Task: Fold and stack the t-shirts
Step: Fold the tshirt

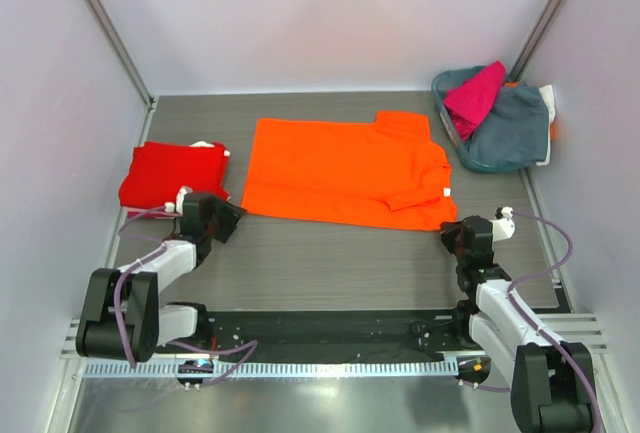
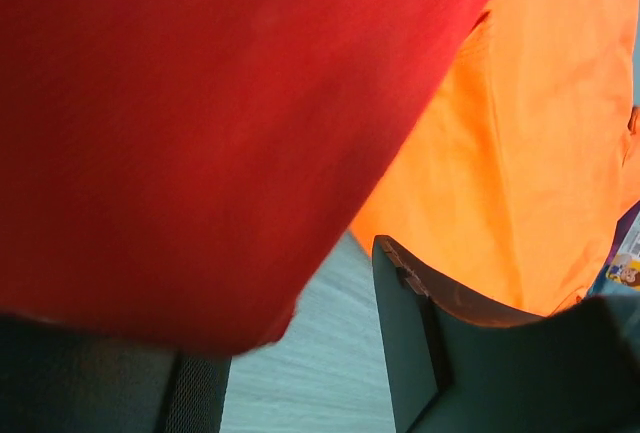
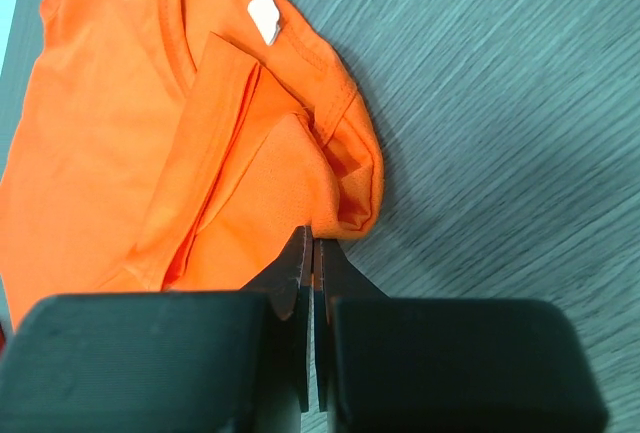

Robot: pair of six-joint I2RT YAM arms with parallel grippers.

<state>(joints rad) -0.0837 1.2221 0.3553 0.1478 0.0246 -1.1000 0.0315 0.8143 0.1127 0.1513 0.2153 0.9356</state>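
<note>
The bright orange t-shirt lies spread in the middle of the table with its right side folded in. The red t-shirt lies folded at the left. The magenta t-shirt sits in the basket. My left gripper is open and low between the red shirt and the orange shirt's near left corner. In the left wrist view it holds nothing, with red cloth above and orange to the right. My right gripper is shut, pinching the orange shirt's near right edge by the collar.
A teal basket with grey-blue cloth stands at the back right corner. Walls close in the table on the left, back and right. A dark rail runs along the near edge between the arm bases.
</note>
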